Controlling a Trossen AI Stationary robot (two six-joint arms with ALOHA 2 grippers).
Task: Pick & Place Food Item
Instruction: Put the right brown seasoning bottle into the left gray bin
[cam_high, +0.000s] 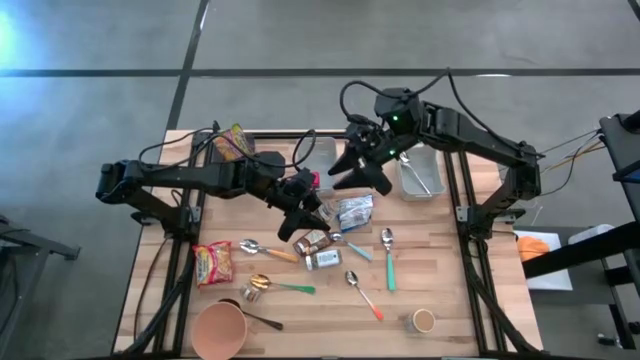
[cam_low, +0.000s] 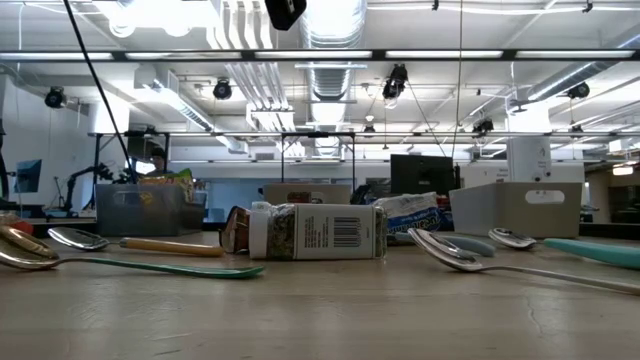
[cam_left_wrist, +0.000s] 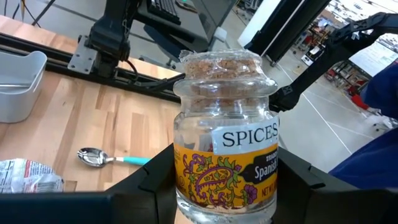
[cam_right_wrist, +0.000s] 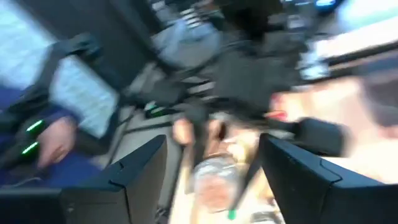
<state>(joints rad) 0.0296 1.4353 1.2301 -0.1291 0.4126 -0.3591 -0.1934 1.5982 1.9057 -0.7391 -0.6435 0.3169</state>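
A: Glass spice jar (cam_left_wrist: 225, 134) sits clamped upright in the left gripper (cam_left_wrist: 217, 186), lifted over mid-table.
B: Keep it upright, I'd say. Farther off, the right gripper (cam_high: 362, 160) hovers with jaws parted, holding nothing, near the grey bin (cam_high: 420, 172).

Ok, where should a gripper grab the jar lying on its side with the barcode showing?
Likely mid-body on the lying jar, coming straight down with fingers across its width: the round side faces up, and the white cap points sideways.
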